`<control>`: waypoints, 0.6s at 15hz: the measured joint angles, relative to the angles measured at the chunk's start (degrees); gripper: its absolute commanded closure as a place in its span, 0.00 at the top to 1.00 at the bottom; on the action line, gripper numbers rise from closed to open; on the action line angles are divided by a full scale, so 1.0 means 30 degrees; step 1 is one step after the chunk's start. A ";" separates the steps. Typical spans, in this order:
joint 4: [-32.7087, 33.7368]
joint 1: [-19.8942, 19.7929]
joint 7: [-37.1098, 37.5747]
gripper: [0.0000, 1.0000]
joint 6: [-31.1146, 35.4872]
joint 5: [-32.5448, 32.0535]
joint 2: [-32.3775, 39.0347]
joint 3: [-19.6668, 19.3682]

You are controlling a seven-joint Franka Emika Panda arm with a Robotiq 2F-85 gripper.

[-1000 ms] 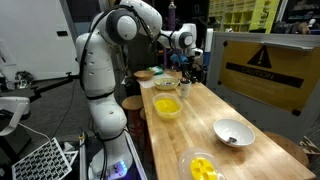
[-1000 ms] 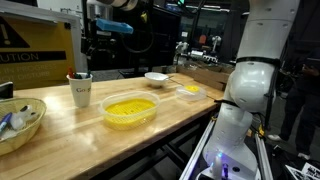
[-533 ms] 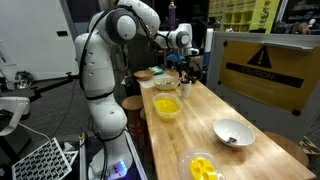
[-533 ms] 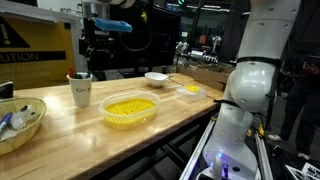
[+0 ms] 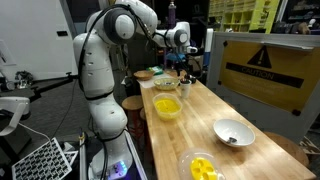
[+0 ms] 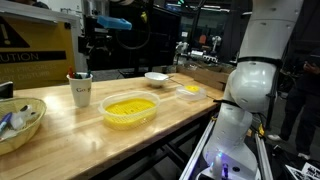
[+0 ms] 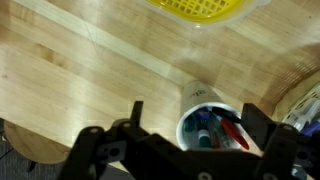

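A white cup (image 7: 205, 112) holding red, blue and dark markers stands on the wooden table (image 7: 70, 70). In the wrist view it sits right below my gripper (image 7: 198, 122), whose black fingers (image 7: 134, 112) are spread wide on either side of its rim, touching nothing. In both exterior views the gripper (image 6: 97, 48) (image 5: 185, 62) hangs open well above the cup (image 6: 81, 90) (image 5: 186, 88). A yellow mesh bowl (image 6: 130, 109) (image 5: 166, 107) (image 7: 200, 8) lies beside the cup.
A wooden bowl of odds and ends (image 6: 20, 120) (image 7: 305, 100) sits on the cup's other side. Farther along the table are a white bowl (image 6: 156, 78) (image 5: 233, 133) and a clear tub with yellow contents (image 6: 189, 91) (image 5: 203, 167). A yellow caution panel (image 5: 262, 68) lines one table edge.
The gripper has drifted slightly sideways above the cup and stays open. Nothing on the table has moved.
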 measured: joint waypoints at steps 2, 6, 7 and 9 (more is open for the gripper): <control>0.0002 -0.0001 -0.0727 1.00 0.0000 0.0000 -0.0027 0.0000; 0.0001 0.0001 -0.1896 1.00 -0.0066 -0.0555 -0.0027 0.0008; 0.0002 0.0002 -0.2074 1.00 -0.0099 -0.0858 -0.0027 0.0011; 0.0002 0.0003 -0.2226 1.00 -0.0132 -0.1366 -0.0026 0.0019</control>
